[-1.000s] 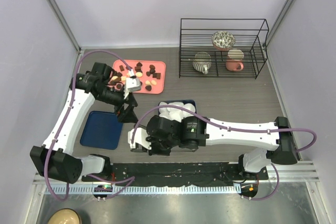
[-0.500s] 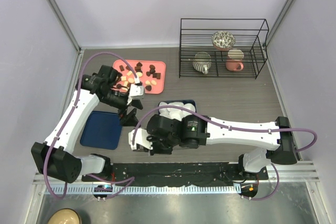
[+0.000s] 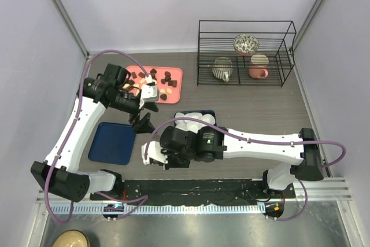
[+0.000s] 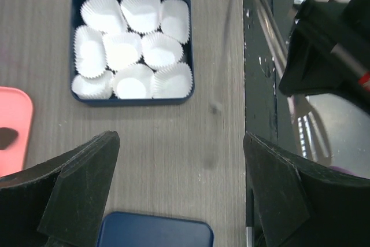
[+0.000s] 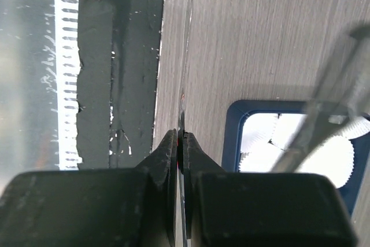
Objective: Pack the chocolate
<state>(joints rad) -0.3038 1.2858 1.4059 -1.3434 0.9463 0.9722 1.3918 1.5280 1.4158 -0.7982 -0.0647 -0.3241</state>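
The desk (image 3: 248, 114) is grey-brown with a fine wood grain, shut in by pale lilac walls (image 3: 173, 4) and metal corner posts. A black strip (image 5: 115, 56) runs along its near edge, where the arms are bolted. At the back right stands a black wire rack (image 3: 247, 21) holding a patterned bowl (image 3: 245, 43) and two mugs (image 3: 222, 69).

The chocolate (image 3: 166, 77) lies on a pink tray (image 3: 178, 85) at the back left of the desk. The pieces are scattered singly, dark brown, mid-brown and cream. They are too small and too round or blocky to show which way any one of them points. As a group they spread along the tray's long side, which runs left to right across the desk.

Nearer, in the middle, a dark blue box (image 4: 191, 44) is packed with white paper cups (image 4: 122, 50), none holding chocolate. A flat blue tray (image 3: 113, 143) lies near the left edge.

The left arm (image 3: 75, 131) reaches over the gap between the pink tray and the box; the left jaws stand wide apart with nothing between them. The right arm (image 3: 260, 146) lies across the front of the desk, and the right jaws are pinched together on a long, thin metal utensil (image 5: 185, 67).
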